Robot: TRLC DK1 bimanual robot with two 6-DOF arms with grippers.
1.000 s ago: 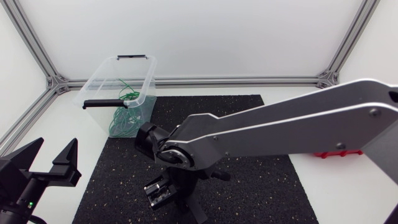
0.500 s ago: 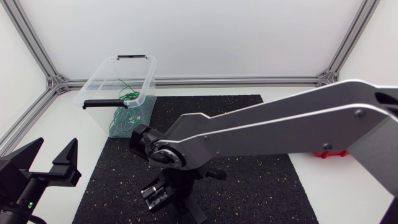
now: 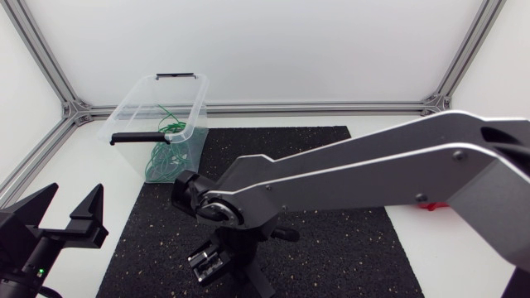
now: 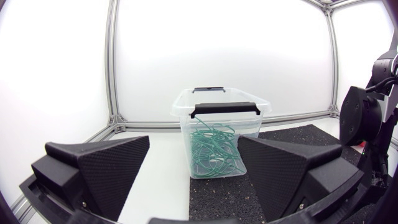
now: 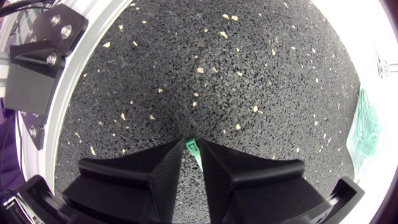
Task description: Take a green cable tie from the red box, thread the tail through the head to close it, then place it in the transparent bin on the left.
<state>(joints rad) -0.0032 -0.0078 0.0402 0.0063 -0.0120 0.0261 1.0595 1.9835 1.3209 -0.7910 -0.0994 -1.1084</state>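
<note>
Right gripper (image 5: 191, 145) over the black mat (image 5: 205, 68), fingers drawn nearly together and pinching a green cable tie (image 5: 194, 155). Only a short green stub shows in the slit between them, its long axis running along the slit, out past the fingertips toward the mat. Head or tail end: cannot tell. Closed into a loop or not: cannot tell. In the head view this arm comes in from the right edge and its wrist sits lower centre. The transparent bin (image 3: 132, 108) stands upper left, holding a heap of green ties (image 3: 166, 157), so the bin lies up and to the left of the held tie. Left gripper (image 3: 65, 212) in the lower left corner, spread wide, empty; in its own wrist view the bin is straight ahead between the fingers. Red box (image 3: 431, 205) barely shows under the right arm, far right. Judgement: if the loop is done, the right arm is the one to carry it up-left to the bin.
</note>
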